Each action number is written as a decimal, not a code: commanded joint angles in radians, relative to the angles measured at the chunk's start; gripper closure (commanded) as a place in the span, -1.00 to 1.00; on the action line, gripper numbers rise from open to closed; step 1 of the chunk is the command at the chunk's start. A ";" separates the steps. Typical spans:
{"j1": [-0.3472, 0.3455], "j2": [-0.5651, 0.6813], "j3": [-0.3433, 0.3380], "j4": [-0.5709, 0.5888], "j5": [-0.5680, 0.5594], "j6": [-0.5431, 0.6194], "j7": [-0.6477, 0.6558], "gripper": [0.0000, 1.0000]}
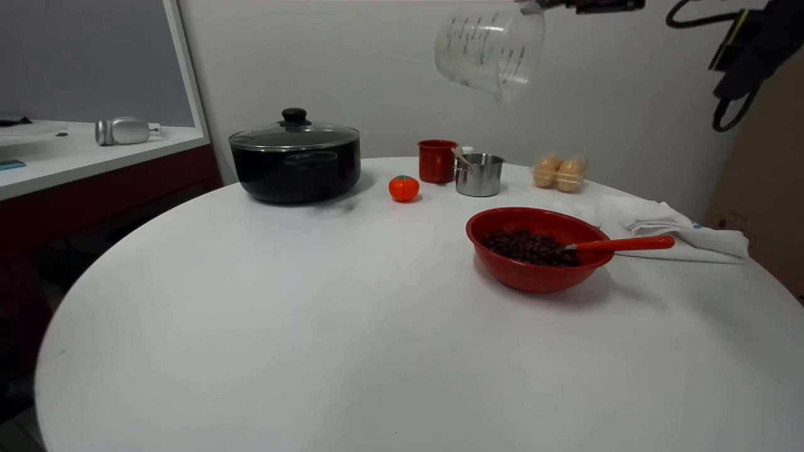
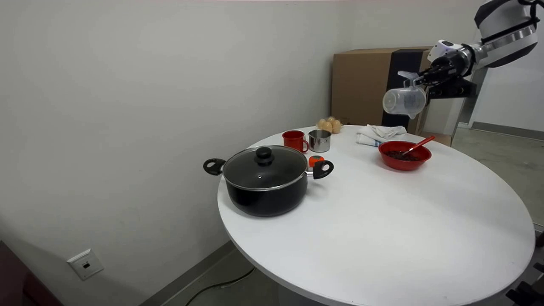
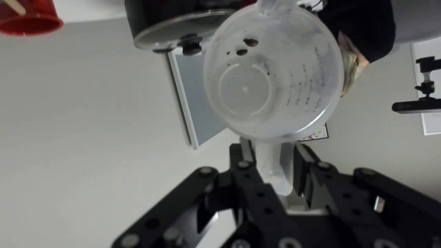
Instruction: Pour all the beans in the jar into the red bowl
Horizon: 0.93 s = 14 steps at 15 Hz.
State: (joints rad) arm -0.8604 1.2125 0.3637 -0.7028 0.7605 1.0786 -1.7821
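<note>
The jar is a clear measuring jug (image 1: 483,53) with printed marks. It also shows in an exterior view (image 2: 403,101) and the wrist view (image 3: 293,100). My gripper (image 3: 274,153) is shut on its handle and holds it high, tipped on its side with the spout downward. In the wrist view a few dark beans (image 3: 250,42) cling inside the jar. The red bowl (image 1: 534,279), also in an exterior view (image 2: 403,165), stands on the table below the jar. A dark mass of beans (image 1: 524,248) lies in it, with a red-handled utensil (image 1: 628,243) resting in the beans.
A black lidded pot (image 2: 265,197) stands near the wall. A red cup (image 1: 435,162), a metal cup (image 1: 480,176), a tomato-like item (image 1: 404,188) and eggs (image 1: 559,174) stand at the back. A white cloth (image 1: 678,229) lies beside the bowl. A cardboard box (image 2: 361,85) stands behind the table.
</note>
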 commanded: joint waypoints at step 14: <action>0.446 -0.239 -0.099 0.009 -0.487 0.045 -0.012 0.86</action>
State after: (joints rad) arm -0.4874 1.0266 0.3032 -0.6427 0.3656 1.1049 -1.7760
